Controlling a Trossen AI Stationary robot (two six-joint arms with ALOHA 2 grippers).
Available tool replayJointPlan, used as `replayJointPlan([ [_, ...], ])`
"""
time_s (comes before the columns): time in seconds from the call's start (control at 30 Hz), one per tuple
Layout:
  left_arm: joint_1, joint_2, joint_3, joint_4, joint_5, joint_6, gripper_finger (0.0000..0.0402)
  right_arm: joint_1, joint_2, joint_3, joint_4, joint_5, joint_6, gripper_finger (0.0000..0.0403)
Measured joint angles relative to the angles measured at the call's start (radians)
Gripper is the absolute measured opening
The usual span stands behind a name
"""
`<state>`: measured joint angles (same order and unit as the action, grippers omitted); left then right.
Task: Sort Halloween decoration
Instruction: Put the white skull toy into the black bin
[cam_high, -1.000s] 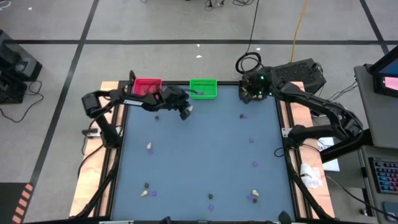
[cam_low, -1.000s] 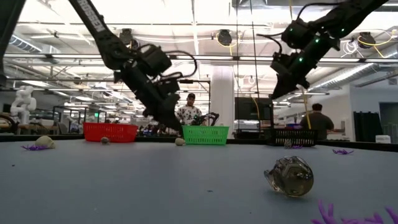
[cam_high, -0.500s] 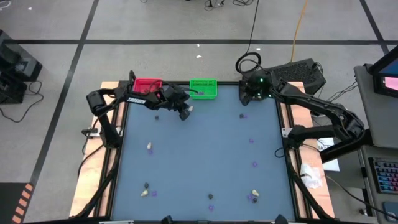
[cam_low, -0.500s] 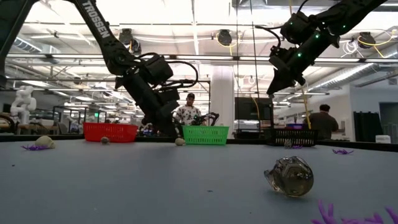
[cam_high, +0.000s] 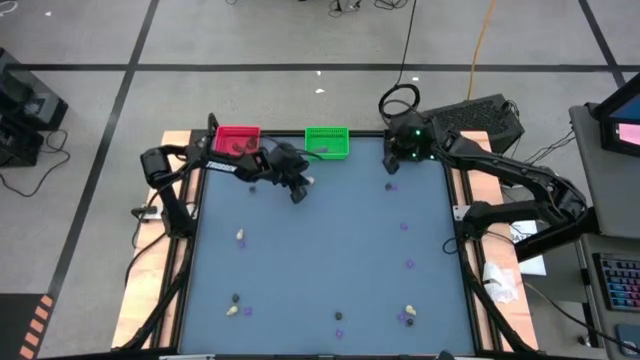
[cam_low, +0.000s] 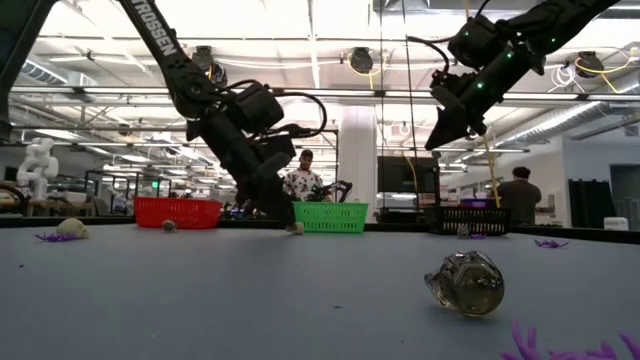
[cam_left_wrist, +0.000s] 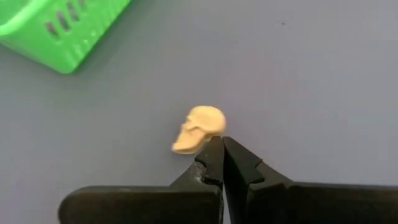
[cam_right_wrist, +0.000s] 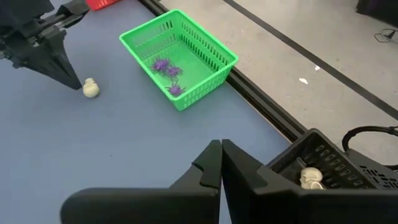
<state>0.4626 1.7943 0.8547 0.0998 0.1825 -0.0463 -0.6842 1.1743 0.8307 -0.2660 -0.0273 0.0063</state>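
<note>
The left gripper (cam_high: 299, 190) is down at the blue table (cam_high: 320, 250), at its far left-centre, its two fingers pressed fully together with nothing between them; a cream skull (cam_left_wrist: 199, 129) lies on the table right at the fingertips (cam_left_wrist: 214, 151), touching or nearly touching them, outside the grip. In the right wrist view the same skull (cam_right_wrist: 91, 88) sits just beside the tip of the left gripper (cam_right_wrist: 71, 79), a little nearer than the green bin (cam_right_wrist: 179, 57). To the left of the gripper, at the table's far edge, stands the red bin (cam_high: 237, 139), with a dark lump (cam_high: 253, 186) on the table near it. The green bin (cam_high: 327, 142) stands at the far edge just right of the gripper and holds purple bits (cam_right_wrist: 166, 67). Further right, the right gripper (cam_high: 397, 160) hangs above the far right corner, its fingers shut and empty, close to a black bin (cam_right_wrist: 323, 163) in which a cream lump (cam_right_wrist: 310, 177) lies. More trinkets are scattered over the table: a cream lump (cam_high: 241, 237) at mid left, purple bits (cam_high: 408, 264) at the right, and cream, dark and purple pieces along the near edge. In the low view a clear grey skull (cam_low: 464, 282) lies close to the camera, and people (cam_low: 516, 197) stand in the bright workshop behind.
</note>
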Motion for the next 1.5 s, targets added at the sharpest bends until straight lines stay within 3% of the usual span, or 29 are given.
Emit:
replayJointPlan([
  [0.2,-0.027,-0.038,-0.002,-0.014,-0.018,0.085,0.0,0.041,0.0,0.0,-0.001,0.0,-0.002,0.0],
  [0.43,0.046,-0.109,0.006,-0.054,-0.006,0.207,0.0003,0.091,0.0,0.0,-0.007,0.0,-0.023,0.0],
  [0.77,0.088,-0.032,0.018,-0.05,0.001,0.263,0.0071,0.117,0.0,0.0,0.008,0.0,-0.023,0.0],
  [0.93,0.066,0.019,0.043,-0.051,0.003,0.27,0.0053,0.129,0.0,0.0,0.007,0.0,-0.019,0.0],
  [1.17,0.02,0.031,0.049,-0.049,0.101,0.297,0.0004,0.182,0.014,0.0,0.008,-0.024,-0.021,0.0],
  [1.43,-0.027,0.031,0.049,-0.006,0.1,0.298,0.0,0.274,0.156,-0.001,0.112,-0.031,-0.003,0.0029],
  [1.5,-0.04,0.031,0.049,0.0,0.034,0.289,0.0,0.292,0.196,-0.001,0.153,-0.028,0.006,0.0047],
])
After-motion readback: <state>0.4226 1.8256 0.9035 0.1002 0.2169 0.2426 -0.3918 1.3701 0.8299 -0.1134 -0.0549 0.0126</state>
